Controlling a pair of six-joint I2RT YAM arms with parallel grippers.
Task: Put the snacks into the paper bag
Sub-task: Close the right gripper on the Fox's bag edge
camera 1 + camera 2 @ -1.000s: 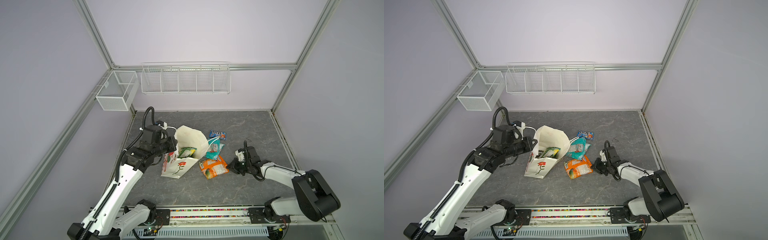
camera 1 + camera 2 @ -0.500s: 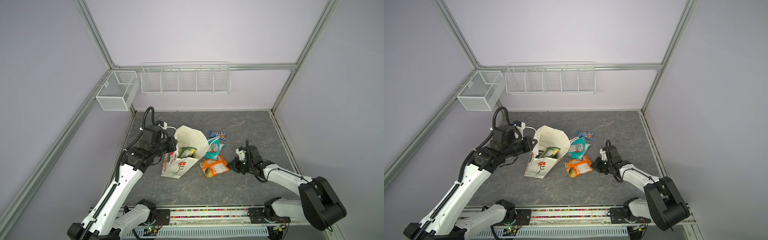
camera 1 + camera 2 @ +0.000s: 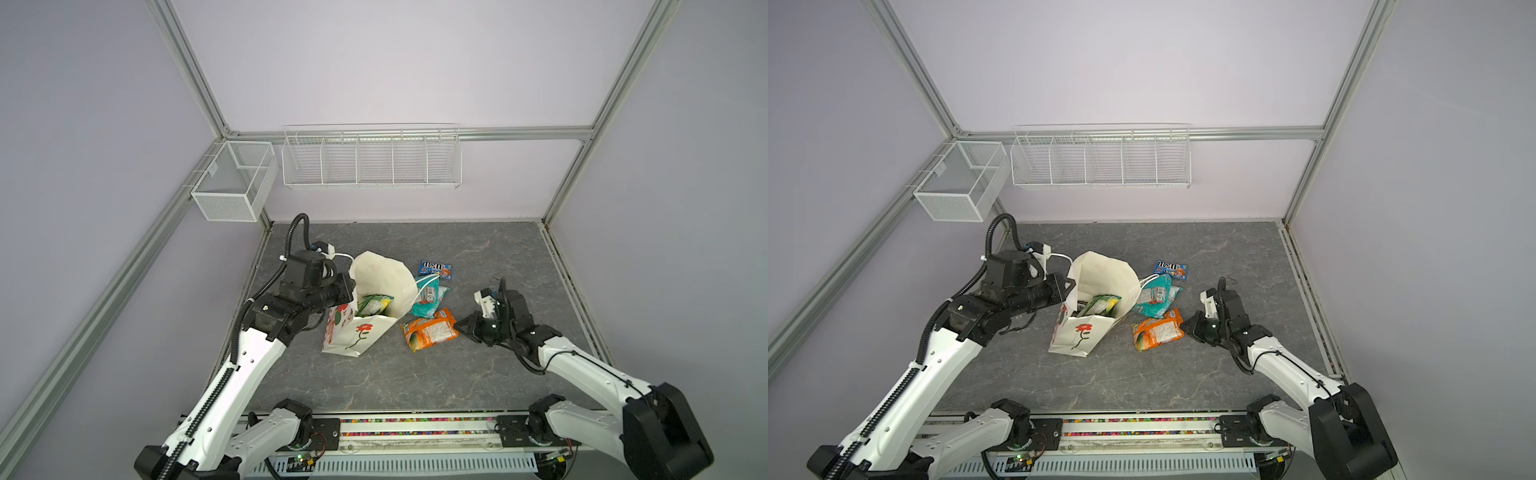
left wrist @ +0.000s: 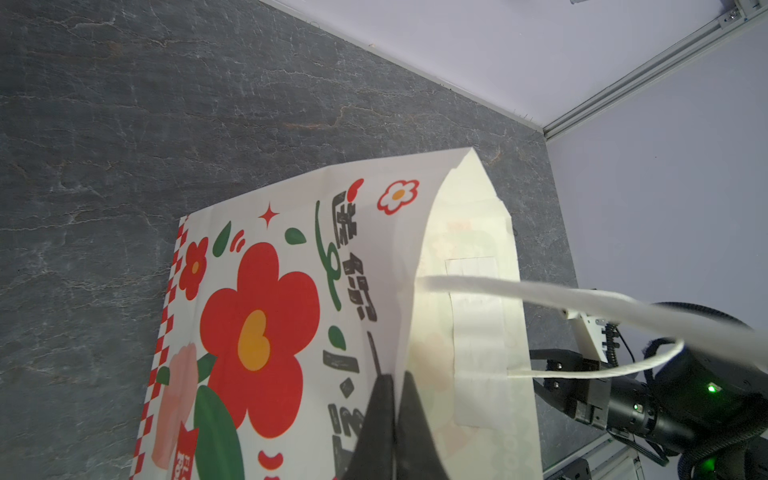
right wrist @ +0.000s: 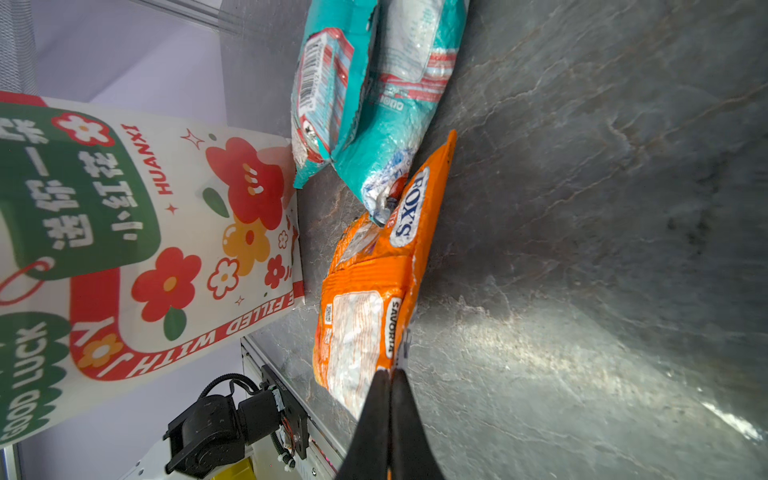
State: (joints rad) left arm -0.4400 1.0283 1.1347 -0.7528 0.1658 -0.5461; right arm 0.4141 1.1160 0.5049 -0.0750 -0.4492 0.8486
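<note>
The white paper bag [image 3: 357, 334] [image 3: 1077, 337] with a red flower stands open and tilted at the left of the mat. A yellow-green snack [image 3: 374, 304] [image 3: 1099, 304] lies inside it. My left gripper [image 3: 351, 291] [image 4: 394, 376] is shut on the bag's rim [image 4: 409, 316]. To its right, the orange bag [image 3: 430, 330] [image 5: 365, 299] lies flat, and my right gripper [image 3: 459, 326] [image 5: 390, 372] is shut on its edge. Leaning on the paper bag's side is a teal bag [image 3: 428, 297] [image 5: 374, 104]. The blue M&M's pack [image 3: 436, 269] lies behind it.
A long white wire basket [image 3: 372, 160] hangs on the back wall frame and a mesh box on the left one. The arms' rail [image 3: 415, 426] runs along the mat's front edge. Aluminium posts bound the grey mat [image 3: 415, 382].
My right gripper has shifted a little back and to the right, still shut on the orange bag's edge, turning and drawing the bag with it. The left arm and paper bag have not moved.
</note>
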